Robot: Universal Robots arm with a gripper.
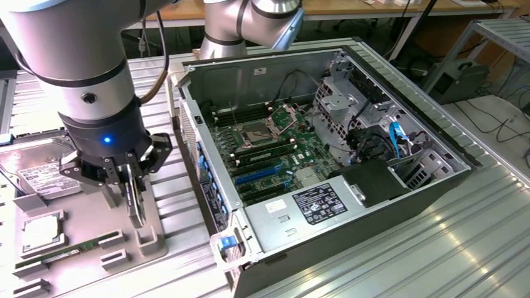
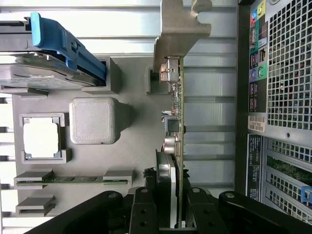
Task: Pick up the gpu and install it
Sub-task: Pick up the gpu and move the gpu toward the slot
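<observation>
Jaws clamped on the gpu (image 2: 177, 122), edge-on over the grey tray (image 1: 83, 226), clear of the case (image 2: 287, 63)

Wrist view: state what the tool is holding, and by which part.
The tool holds the gpu, pinched across its flat faces at the end opposite its silver bracket.

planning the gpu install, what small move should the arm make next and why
Probably lift straight up. The gripper is shut on the gpu, held on edge low over the gray tray; the open case stands beside it, so clearing the tray first seems safest.
</observation>
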